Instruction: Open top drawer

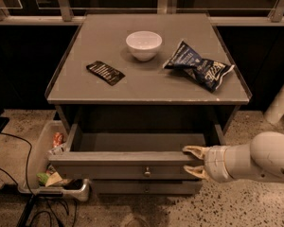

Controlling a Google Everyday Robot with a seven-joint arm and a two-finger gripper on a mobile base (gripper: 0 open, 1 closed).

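The top drawer (109, 164) of the grey cabinet stands pulled out, its grey box interior (137, 142) showing bare. Its flat front carries a small round metal knob (147, 172) at centre. My gripper (193, 161) is at the right end of the drawer front. One pale finger (194, 150) lies over the front's top rim and the other (195, 172) is against its face, so the jaws are closed on the front panel. My white arm (260, 157) reaches in from the right.
A slimmer drawer (146, 188) sits shut below. The cabinet top (146, 86) holds a white bowl (143, 45), a dark chip bag (199, 70) and a black packet (105, 73). A bin of litter (42, 169) and cables (19, 174) lie at left, a white post (281, 103) at right.
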